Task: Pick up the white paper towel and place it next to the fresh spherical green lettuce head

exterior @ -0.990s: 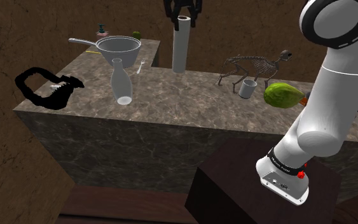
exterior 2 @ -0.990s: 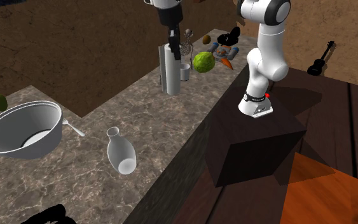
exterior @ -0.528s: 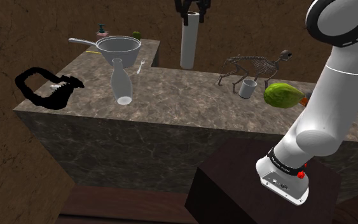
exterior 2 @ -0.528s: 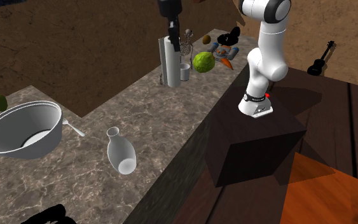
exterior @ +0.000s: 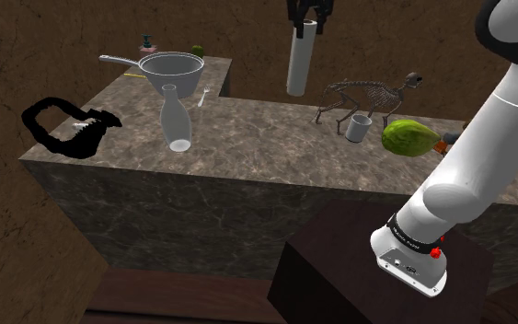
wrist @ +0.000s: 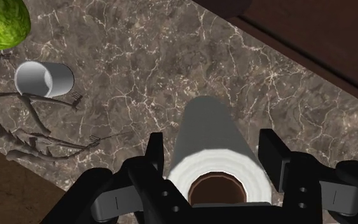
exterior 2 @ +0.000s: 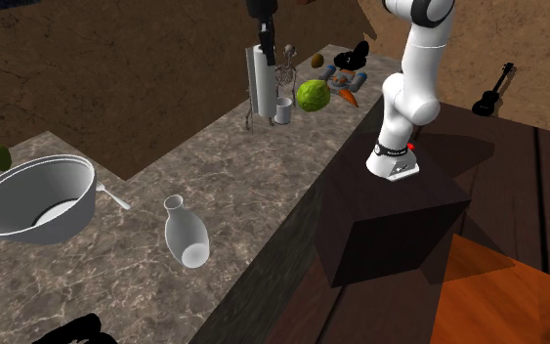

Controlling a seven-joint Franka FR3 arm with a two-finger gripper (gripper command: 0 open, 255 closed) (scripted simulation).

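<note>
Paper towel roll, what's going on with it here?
The black gripper is shut on the top of the white paper towel roll and holds it upright above the stone counter. The green lettuce head sits farther along the counter, next to a small white cup and an animal skeleton. The roll is not yet set down beside it.
</note>
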